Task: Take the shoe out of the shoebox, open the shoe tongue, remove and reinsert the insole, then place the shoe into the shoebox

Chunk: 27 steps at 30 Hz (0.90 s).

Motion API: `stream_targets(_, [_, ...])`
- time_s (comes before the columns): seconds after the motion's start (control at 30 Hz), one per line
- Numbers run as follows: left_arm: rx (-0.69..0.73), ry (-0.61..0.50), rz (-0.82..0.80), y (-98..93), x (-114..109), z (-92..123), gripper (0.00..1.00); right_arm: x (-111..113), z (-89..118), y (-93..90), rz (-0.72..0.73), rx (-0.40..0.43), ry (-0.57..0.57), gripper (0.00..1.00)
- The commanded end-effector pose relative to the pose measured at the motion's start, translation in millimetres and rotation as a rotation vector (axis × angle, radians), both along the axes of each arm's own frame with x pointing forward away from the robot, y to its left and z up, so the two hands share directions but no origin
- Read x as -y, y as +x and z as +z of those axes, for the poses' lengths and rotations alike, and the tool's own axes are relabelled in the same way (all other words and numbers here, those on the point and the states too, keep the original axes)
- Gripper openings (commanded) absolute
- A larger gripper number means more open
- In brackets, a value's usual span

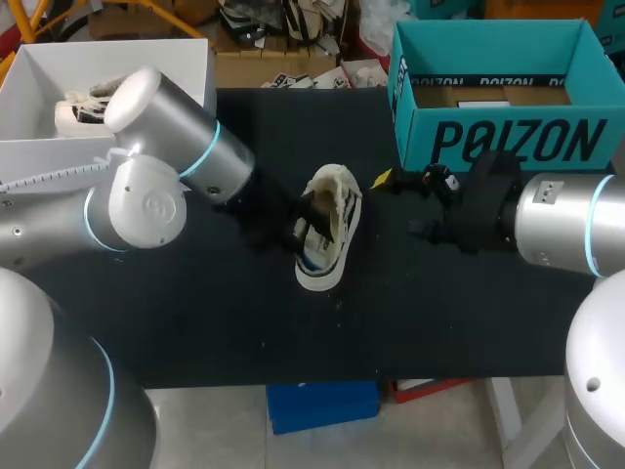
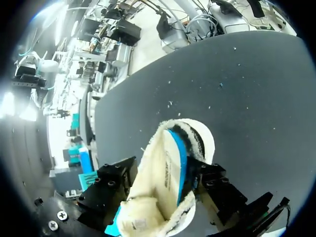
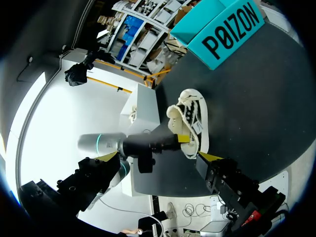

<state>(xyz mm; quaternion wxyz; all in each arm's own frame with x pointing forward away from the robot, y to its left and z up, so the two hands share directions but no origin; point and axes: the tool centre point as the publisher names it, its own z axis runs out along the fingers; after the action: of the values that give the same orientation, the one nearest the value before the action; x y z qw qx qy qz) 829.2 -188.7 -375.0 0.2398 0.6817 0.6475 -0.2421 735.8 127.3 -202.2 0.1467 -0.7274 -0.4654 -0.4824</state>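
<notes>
**Dark tabletop [image 1: 195,322], one shoe [image 1: 332,230], the left claw opening at it**

Black felt carries everything here. The left claw [image 1: 296,233] stands in the middle of it, opening at the shoe. In its wrist view, the two fingers [image 2: 116,180] flank the fleecy collar on either side. The shoe's mouth and a blue insole [image 2: 177,148] face straight back along the claw.

The shoe's long axis runs away from the robot, tilted a little to the right. The shoe stands upright on its sole, pale sole edge nearest the robot.

The right claw [image 1: 400,205] hangs just beside the shoe's far end, on its right, spread wide and empty, touching nothing. From its wrist view the laces and sole side [image 3: 195,121] lie ahead of it, with the left arm crossing between.

Behind the right claw, at the far right of the tabletop, sits the teal shoebox [image 1: 508,142], open at the top.

With the left claw at the mouth, I judge that any work on the tongue or insole falls to it.
</notes>
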Motion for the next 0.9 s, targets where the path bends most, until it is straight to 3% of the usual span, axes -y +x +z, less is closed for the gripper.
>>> stream_targets(0.03, [0.024, 0.0, -0.009, -0.9, -14.6, 21.0, 1.0, 5.7, -2.6, -0.7, 0.026, -0.017, 0.018, 1.0])
stream_targets(0.13, [0.044, -0.001, -0.02, 2.2, -13.7, 26.0, 1.0, 5.7, -2.6, -0.7, 0.026, -0.017, 0.018, 1.0])
stream_targets(0.17, [0.052, 0.004, -0.024, 2.9, -12.8, 26.2, 0.64, 5.7, -2.6, -0.7, 0.026, -0.017, 0.018, 1.0])
stream_targets(0.3, [0.073, 0.027, -0.045, 0.8, -7.0, 21.2, 0.0, 5.7, -2.6, -0.7, 0.026, -0.017, 0.018, 1.0])
stream_targets(0.9, [0.132, 0.16, -0.136, -4.4, 4.4, -8.0, 0.0, 5.7, -2.6, -0.7, 0.026, -0.017, 0.018, 1.0])
